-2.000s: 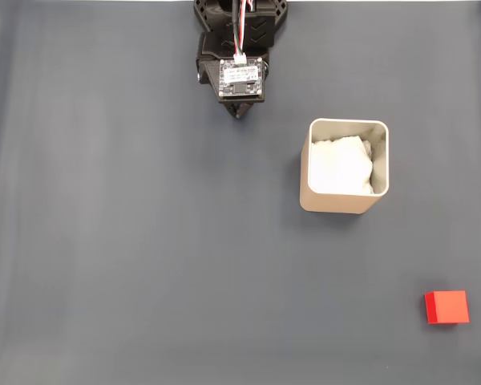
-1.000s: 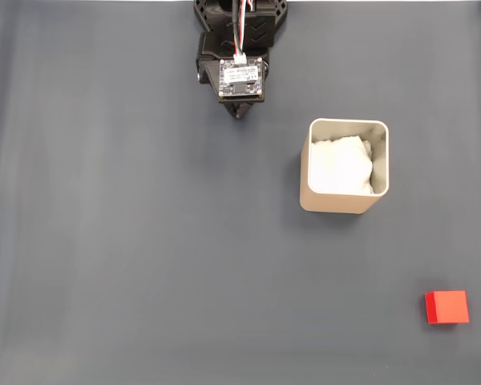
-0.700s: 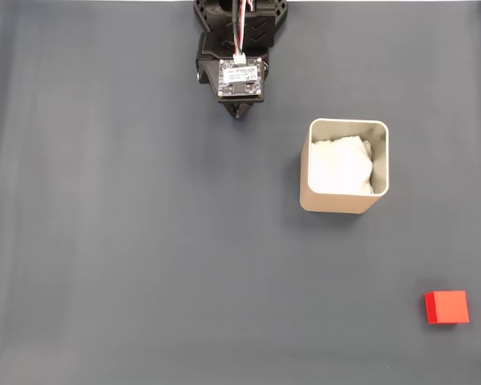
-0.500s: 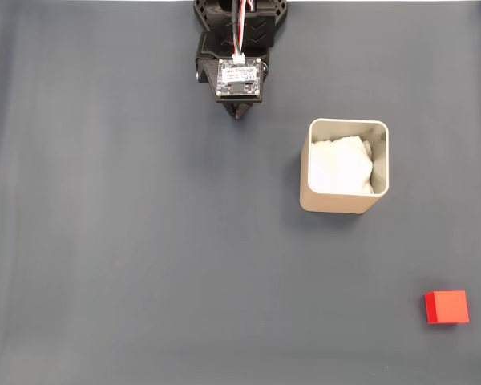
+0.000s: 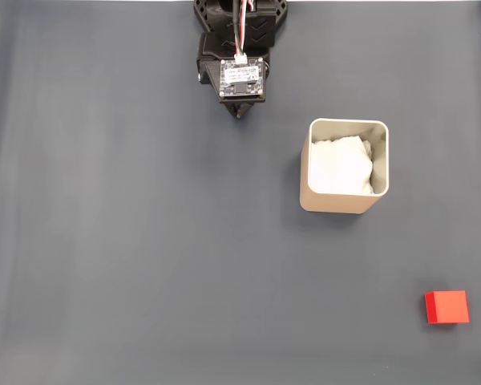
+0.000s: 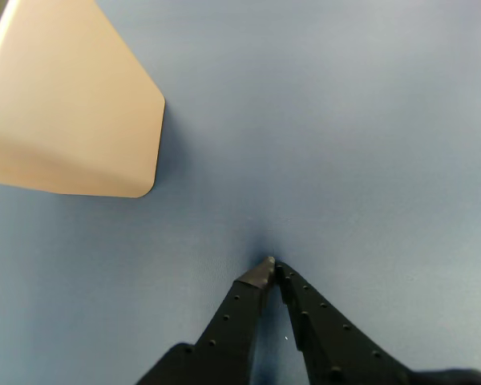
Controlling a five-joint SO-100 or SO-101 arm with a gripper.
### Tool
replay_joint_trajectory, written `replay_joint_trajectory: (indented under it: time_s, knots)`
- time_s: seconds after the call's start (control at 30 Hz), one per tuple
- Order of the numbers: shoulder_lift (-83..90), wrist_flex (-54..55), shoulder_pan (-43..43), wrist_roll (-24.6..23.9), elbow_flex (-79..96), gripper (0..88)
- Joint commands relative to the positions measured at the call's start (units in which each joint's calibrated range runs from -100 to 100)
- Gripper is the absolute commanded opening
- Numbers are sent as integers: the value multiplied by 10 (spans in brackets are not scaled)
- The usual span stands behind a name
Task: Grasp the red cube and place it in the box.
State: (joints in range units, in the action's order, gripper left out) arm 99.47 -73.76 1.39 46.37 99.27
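The red cube [image 5: 446, 307] lies on the dark grey mat at the lower right of the fixed view, far from the arm. The box [image 5: 345, 167], beige with white padding inside, stands right of centre; its outer wall [image 6: 64, 104] fills the upper left of the wrist view. My gripper [image 5: 240, 113] sits folded at the top centre of the fixed view, under the black arm. In the wrist view the gripper [image 6: 271, 266] is shut with its black fingertips touching, nothing between them, just above the mat.
The dark grey mat [image 5: 144, 241] covers the whole table. The arm's base [image 5: 239, 24] is at the top edge of the fixed view. Open mat lies between the gripper, the box and the cube.
The arm's wrist has twitched slightly at the top of the fixed view. The cube and the box have not moved.
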Motion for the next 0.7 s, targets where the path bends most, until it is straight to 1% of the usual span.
replay_joint_trajectory:
  time_s: [0.0,0.37,0.67]
  knots:
    - [2,52,-1,-2,5,2]
    - [-69,223,-6,-6,-62,2]
    - [-205,278,-8,-22,-219,2]
